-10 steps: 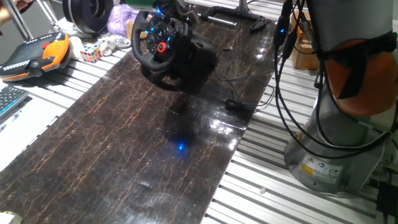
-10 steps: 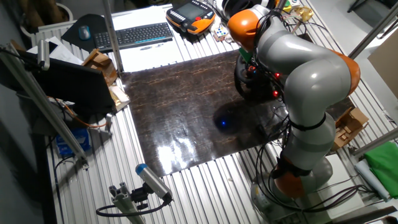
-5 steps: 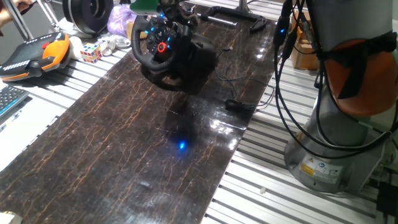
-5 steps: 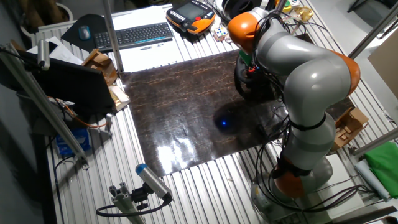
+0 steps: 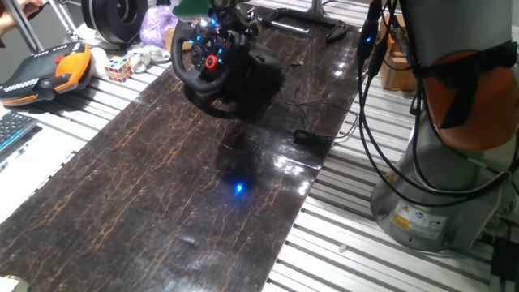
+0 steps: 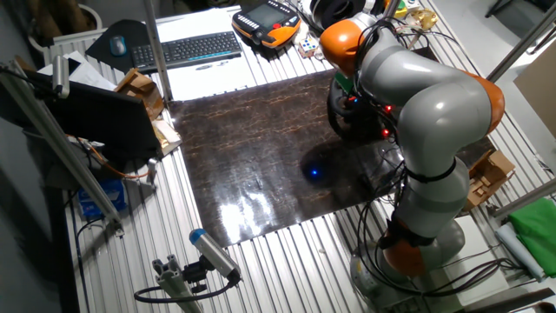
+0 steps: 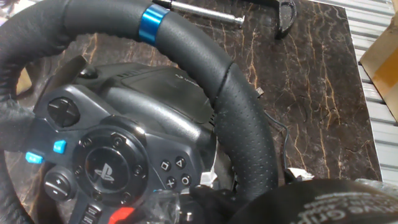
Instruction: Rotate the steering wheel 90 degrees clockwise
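The steering wheel (image 5: 204, 58) stands tilted on its black base (image 5: 255, 85) at the far end of the dark mat, its red knob (image 5: 212, 61) on the hub. My gripper (image 5: 219, 14) sits at the wheel's top rim, still open but closing. In the hand view the thick rim (image 7: 239, 118) with a blue stripe (image 7: 150, 23) fills the frame, the button hub (image 7: 102, 165) lies below it, and a dark finger (image 7: 323, 202) rests over the rim at the bottom right. In the other fixed view my arm (image 6: 408, 78) hides most of the wheel (image 6: 346, 117).
An orange teach pendant (image 5: 53, 71), a Rubik's cube (image 5: 117, 67), a black spool (image 5: 113, 18) and a purple bag (image 5: 154, 26) lie left of the wheel. A cable with a small black box (image 5: 312, 138) runs right of it. A clamp (image 5: 304, 20) lies behind.
The wheel's hub has not turned under my gripper; the buttons and red knob have not shifted. The arm has moved slightly at the wheel's top.
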`<action>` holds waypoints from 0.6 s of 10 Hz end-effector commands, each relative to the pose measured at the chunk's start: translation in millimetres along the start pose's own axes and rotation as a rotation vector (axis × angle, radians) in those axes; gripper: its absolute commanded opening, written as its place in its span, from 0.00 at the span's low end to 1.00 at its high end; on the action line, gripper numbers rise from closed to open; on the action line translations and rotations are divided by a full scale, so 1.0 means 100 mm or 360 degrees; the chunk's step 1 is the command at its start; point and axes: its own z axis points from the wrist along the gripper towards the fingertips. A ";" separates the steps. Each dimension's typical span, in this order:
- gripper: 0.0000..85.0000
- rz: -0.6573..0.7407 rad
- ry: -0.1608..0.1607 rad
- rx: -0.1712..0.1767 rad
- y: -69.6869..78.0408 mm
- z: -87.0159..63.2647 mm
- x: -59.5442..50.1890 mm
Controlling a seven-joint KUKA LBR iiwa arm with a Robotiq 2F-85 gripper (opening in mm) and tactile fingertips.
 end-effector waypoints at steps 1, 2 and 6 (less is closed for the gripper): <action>0.57 -0.0005 0.0002 -0.0001 0.00 0.00 0.00; 0.51 -0.0015 0.0003 0.0001 0.00 0.00 0.00; 0.25 -0.0034 0.0006 0.0006 0.00 0.00 0.00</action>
